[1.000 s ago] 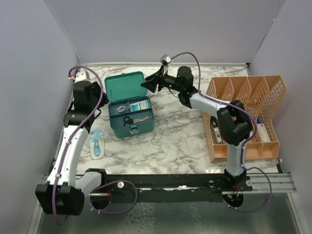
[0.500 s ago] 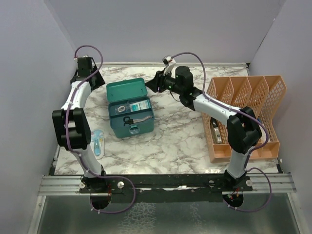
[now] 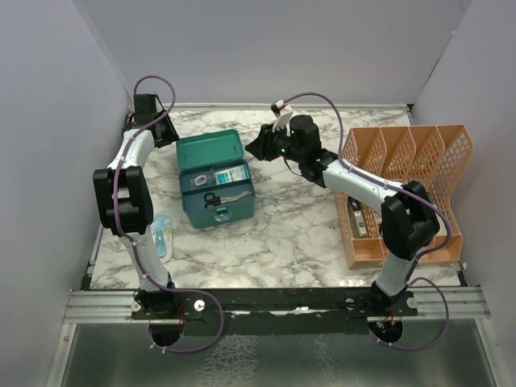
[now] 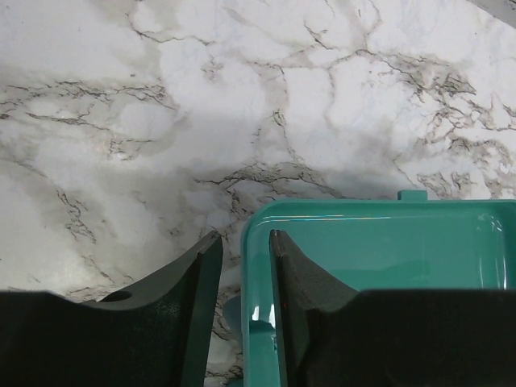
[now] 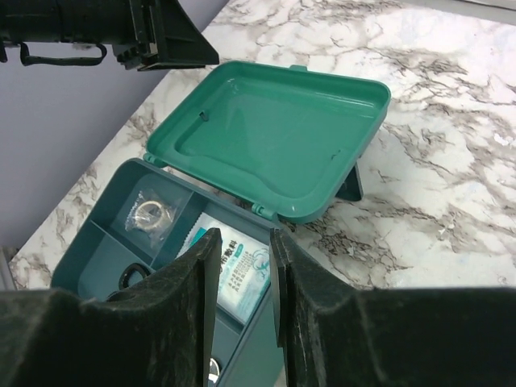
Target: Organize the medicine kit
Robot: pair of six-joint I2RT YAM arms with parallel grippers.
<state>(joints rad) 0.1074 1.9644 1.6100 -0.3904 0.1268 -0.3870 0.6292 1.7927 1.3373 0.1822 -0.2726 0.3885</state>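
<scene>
The marble table carries the orange mesh file rack at three o'clock and the medicine kit at about ten o'clock from its middle.

The biggest change of the last second is the left arm. It was higher at the table's left edge and has come down towards the far-left corner. That puts the left gripper at the ten o'clock corner of the kit's lid. In the wrist view its jaws stand narrow and astride the lid's rim. One finger is over the lid's inside and one is outside, and a slit of marble shows beside the rim, so it has no clamp yet.

The right gripper has shifted slightly and drawn its jaws in from wide to a narrow gap. It hovers at the lid's three o'clock edge and holds nothing.

With both grippers flanking the lid, the closing step looks near.

The kit is a teal box with rounded corners. Its lid is thrown back toward twelve o'clock and propped at a slant. Its divided tray holds a white printed packet, black-handled scissors and a small ring-shaped item in a clear bag. A blue packaged item lies outside, at the kit's eight o'clock, so I judge the packing unfinished.
</scene>
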